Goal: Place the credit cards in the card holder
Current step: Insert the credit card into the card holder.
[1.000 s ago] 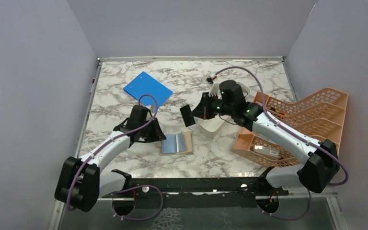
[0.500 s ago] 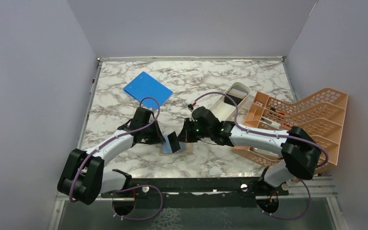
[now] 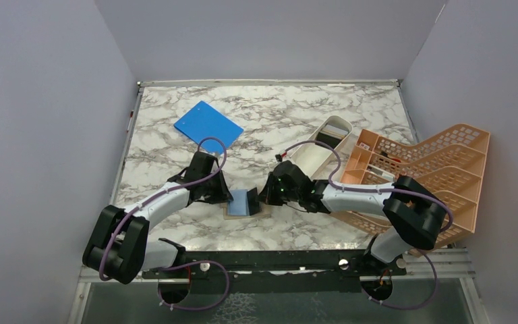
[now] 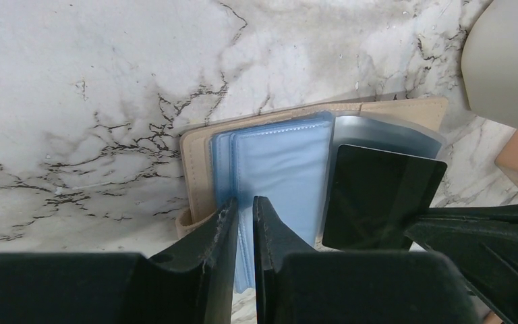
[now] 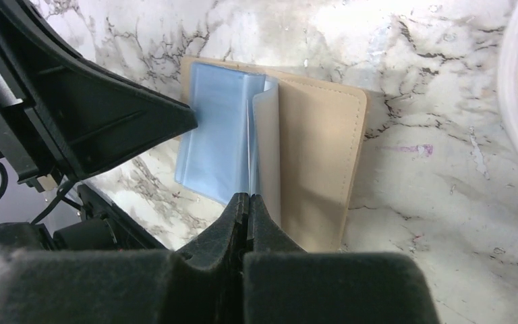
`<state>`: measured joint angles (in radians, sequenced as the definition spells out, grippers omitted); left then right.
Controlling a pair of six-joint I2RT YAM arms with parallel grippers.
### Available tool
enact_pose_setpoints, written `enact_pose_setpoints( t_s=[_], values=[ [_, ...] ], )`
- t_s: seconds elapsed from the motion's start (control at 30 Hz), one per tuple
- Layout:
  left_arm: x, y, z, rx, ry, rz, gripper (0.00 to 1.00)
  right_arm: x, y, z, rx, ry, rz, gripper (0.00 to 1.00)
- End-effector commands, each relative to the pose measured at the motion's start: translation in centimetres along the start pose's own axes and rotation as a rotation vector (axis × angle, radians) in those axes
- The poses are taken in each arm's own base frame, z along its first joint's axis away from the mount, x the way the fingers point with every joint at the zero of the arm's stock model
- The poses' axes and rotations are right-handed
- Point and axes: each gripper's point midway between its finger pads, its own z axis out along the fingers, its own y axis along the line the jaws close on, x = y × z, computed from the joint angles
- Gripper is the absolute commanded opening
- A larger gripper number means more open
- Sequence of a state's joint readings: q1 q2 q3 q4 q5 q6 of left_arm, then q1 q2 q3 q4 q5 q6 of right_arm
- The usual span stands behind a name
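Note:
The tan card holder (image 3: 260, 206) lies open near the table's front, its light blue plastic sleeves (image 4: 280, 162) showing. My left gripper (image 3: 225, 196) is shut on the sleeves' near edge (image 4: 245, 202) and pins them to the left half. My right gripper (image 3: 264, 196) is shut on a black credit card (image 4: 378, 196). It holds the card upright, its lower edge at the clear sleeve on the holder's right half. In the right wrist view the holder (image 5: 324, 155) is ahead of my shut fingers (image 5: 248, 198) and the card is edge-on. Other cards are visible in the back end of the white tray.
A long white oblong tray (image 3: 308, 150) lies right of the holder, and also shows in the left wrist view (image 4: 506, 61). An orange lattice rack (image 3: 445, 158) stands at the right edge. A bright blue board (image 3: 208, 125) lies at the back left.
My right arm has swung left and down from above the white tray, carrying the black card to the open holder. My left gripper has stayed at the holder's sleeves.

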<state>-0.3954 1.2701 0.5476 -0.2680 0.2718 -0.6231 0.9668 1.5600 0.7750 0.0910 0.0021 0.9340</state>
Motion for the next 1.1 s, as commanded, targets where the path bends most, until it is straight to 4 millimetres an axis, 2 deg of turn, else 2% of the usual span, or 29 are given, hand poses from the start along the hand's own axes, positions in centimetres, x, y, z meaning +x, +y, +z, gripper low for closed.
enact_pose_setpoints(
  t_s=[0.0, 0.27, 0.4, 0.63, 0.83, 1.07],
  values=[
    [0.2, 0.6, 0.1, -0.042, -0.002, 0.003, 0.17, -0.9, 0.4, 0.5, -0.036, -0.073, 0.061, 0.01],
    [-0.4, 0.2, -0.4, -0.045, -0.011, 0.015, 0.18, -0.7, 0.7, 0.7, -0.067, -0.073, 0.109, 0.01],
    [-1.5, -0.3, -1.3, -0.05, -0.042, 0.041, 0.28, -0.6, 0.6, 0.8, -0.07, -0.074, 0.125, 0.01],
    [-2.5, 0.9, -2.1, -0.132, -0.095, 0.039, 0.32, -0.5, -0.4, 0.9, -0.037, -0.087, 0.141, 0.01],
    [-2.0, 1.5, -1.5, -0.153, -0.073, 0.03, 0.23, -0.5, -1.0, 1.0, -0.009, -0.097, 0.134, 0.01],
    [-1.2, 2.1, -0.6, -0.161, -0.049, 0.007, 0.21, -0.1, -0.8, 1.5, -0.027, -0.078, 0.133, 0.01]
  ],
)
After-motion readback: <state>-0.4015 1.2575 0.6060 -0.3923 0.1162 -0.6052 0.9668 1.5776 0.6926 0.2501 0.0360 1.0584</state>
